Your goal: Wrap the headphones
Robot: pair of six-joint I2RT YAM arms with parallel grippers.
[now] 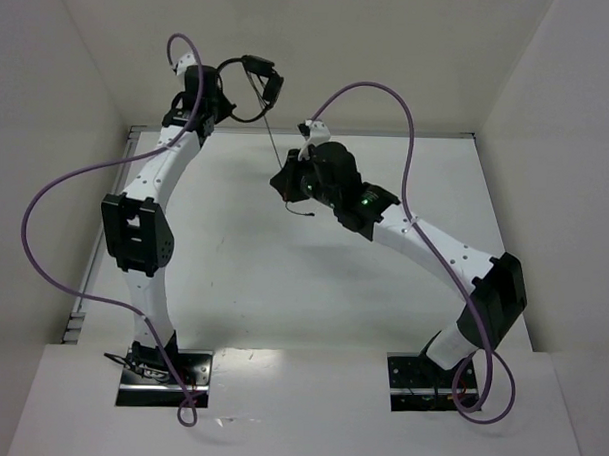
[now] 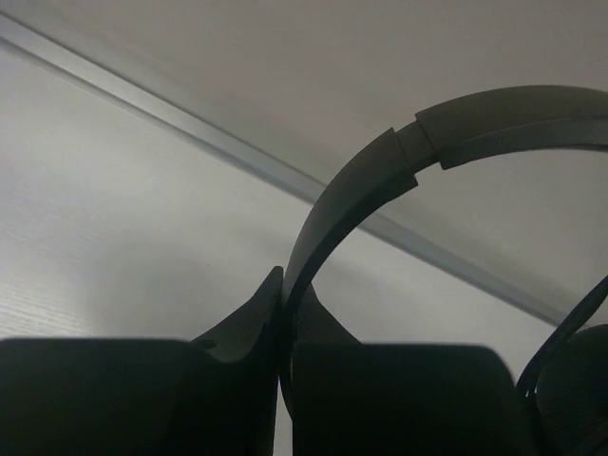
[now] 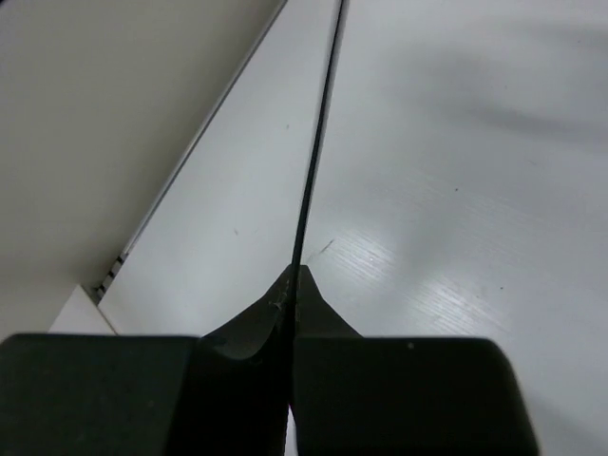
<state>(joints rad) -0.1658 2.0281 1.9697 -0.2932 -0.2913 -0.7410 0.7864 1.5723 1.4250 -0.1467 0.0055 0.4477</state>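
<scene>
Left gripper point(image 2: 285, 285): fingers pressed together on the thin headband point(image 2: 380, 176) of the black headphones point(image 1: 251, 86). The band rises from between the fingertips and arcs away to the right in the left wrist view. The headphones hang off the white worktop point(image 1: 243, 276), above its far edge and left of centre, in front of the back wall point(image 1: 391, 51). 1 earcup point(image 1: 269, 79) shows at the upper right of the band; a 2nd cannot be made out with certainty.

Right gripper point(image 3: 293, 277): fingers closed, pinching the thin black cord point(image 3: 313, 171) at their tips. The cord runs in 1 straight line from the headphones down to this gripper, over the worktop's far half near centre.
</scene>
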